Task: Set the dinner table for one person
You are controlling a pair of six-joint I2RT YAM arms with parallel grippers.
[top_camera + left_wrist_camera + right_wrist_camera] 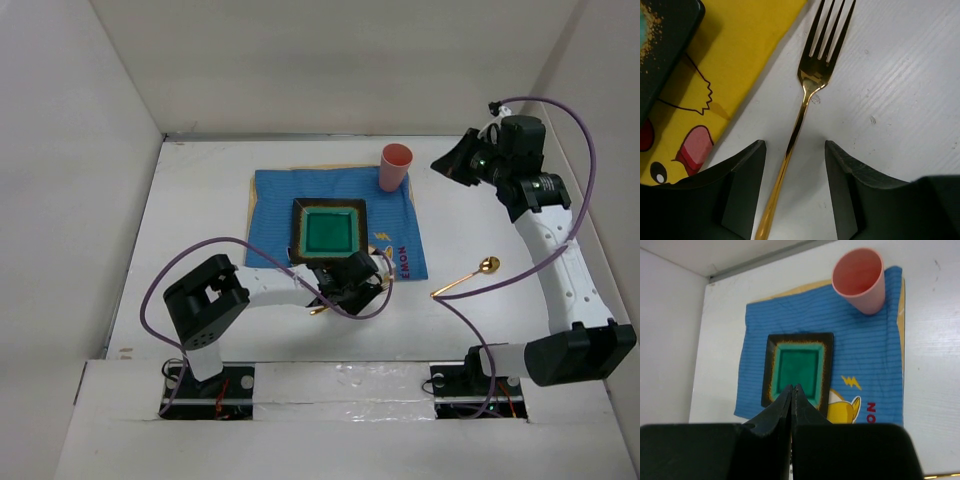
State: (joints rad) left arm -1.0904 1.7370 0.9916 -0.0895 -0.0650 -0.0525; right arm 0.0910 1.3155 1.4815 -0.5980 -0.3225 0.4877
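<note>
1 plate (329,232), 1 cup (394,166), 1 fork (812,77), 1 spoon (487,265), 1 placemat (270,205).

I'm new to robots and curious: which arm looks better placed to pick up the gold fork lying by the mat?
Left. The left hand is open, astride the fork handle on the table. The right hand is shut and far off, up by the pink cup.
</note>
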